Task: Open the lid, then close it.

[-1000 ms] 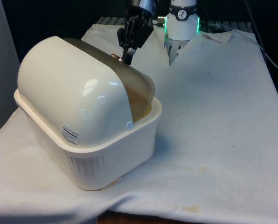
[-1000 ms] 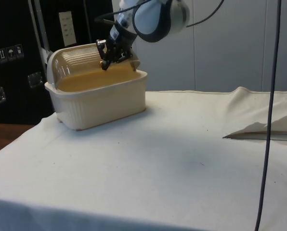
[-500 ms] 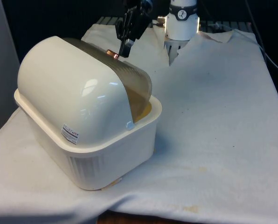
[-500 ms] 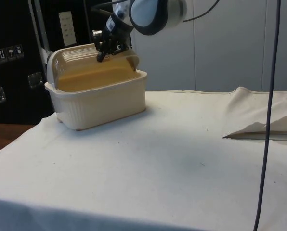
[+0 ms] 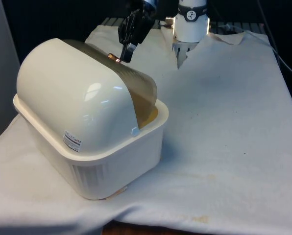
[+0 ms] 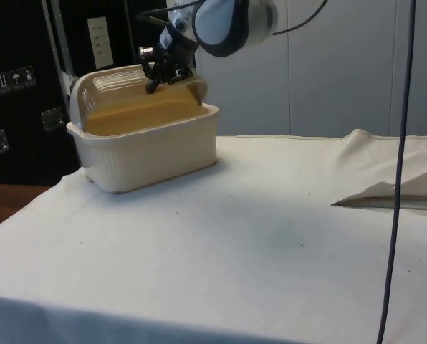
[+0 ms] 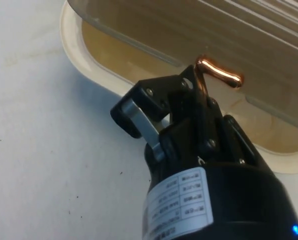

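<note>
Cream plastic bread box (image 5: 92, 161) on worktop (image 5: 224, 122). Translucent amber roll-top lid (image 5: 136, 88) partly raised above bread box rim. Black gripper (image 5: 128, 50) jaws clenched on copper handle (image 7: 216, 75). Judgement: opening underway; full opening, closing outstanding.

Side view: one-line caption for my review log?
Gripper at the copper handle of the bread box's partly raised tinted lid.

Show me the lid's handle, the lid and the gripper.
Handle (image 7: 220, 74): wrist view, on the copper bar.
Lid (image 5: 136, 83): front view, on its tinted ribbed curve.
Gripper (image 5: 128, 50): front view, between the fingertips at the handle.
</note>
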### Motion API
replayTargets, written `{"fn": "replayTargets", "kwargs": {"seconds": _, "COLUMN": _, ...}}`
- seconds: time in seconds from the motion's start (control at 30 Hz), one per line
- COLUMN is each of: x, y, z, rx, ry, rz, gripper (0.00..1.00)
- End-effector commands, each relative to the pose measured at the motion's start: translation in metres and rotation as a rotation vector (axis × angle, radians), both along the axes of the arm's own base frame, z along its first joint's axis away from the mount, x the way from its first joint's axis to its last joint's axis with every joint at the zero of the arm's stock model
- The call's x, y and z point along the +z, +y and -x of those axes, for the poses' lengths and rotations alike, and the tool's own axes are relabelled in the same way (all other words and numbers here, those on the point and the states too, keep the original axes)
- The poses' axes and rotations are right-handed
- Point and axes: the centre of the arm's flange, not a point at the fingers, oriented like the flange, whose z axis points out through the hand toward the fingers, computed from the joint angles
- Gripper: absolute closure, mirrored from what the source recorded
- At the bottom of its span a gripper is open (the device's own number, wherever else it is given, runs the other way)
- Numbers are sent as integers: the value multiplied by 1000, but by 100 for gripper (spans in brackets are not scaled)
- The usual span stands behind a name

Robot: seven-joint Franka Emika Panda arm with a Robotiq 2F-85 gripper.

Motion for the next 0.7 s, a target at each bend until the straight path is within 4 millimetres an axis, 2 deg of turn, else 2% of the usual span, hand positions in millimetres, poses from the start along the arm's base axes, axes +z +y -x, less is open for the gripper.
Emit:
{"fn": "replayTargets", "kwargs": {"seconds": 0.0, "x": 0, "y": 0, "z": 0, "rx": -1, "ry": -3, "rz": 1, "gripper": 100}}
{"fn": "replayTargets", "kwargs": {"seconds": 0.03, "x": -3, "y": -8, "z": -1, "rx": -20, "ry": -14, "rz": 10, "gripper": 100}}
{"fn": "replayTargets", "kwargs": {"seconds": 0.27, "x": 1, "y": -13, "z": -2, "rx": -26, "ry": -33, "rz": 22, "gripper": 100}}
{"fn": "replayTargets", "kwargs": {"seconds": 0.3, "x": 4, "y": -2, "z": -2, "rx": -6, "ry": -25, "rz": 6, "gripper": 100}}
{"fn": "replayTargets", "kwargs": {"seconds": 0.33, "x": 3, "y": -13, "z": -3, "rx": -27, "ry": -38, "rz": 23, "gripper": 100}}
{"fn": "replayTargets", "kwargs": {"seconds": 0.47, "x": 7, "y": -15, "z": -4, "rx": -31, "ry": -50, "rz": 26, "gripper": 100}}
{"fn": "replayTargets", "kwargs": {"seconds": 0.57, "x": 10, "y": -15, "z": -5, "rx": -32, "ry": -63, "rz": 28, "gripper": 100}}
{"fn": "replayTargets", "kwargs": {"seconds": 0.6, "x": 12, "y": -5, "z": -5, "rx": -9, "ry": -54, "rz": 13, "gripper": 100}}
{"fn": "replayTargets", "kwargs": {"seconds": 0.63, "x": 11, "y": -15, "z": -6, "rx": -32, "ry": -67, "rz": 28, "gripper": 100}}
{"fn": "replayTargets", "kwargs": {"seconds": 0.67, "x": 12, "y": -15, "z": -7, "rx": -31, "ry": -72, "rz": 30, "gripper": 100}}
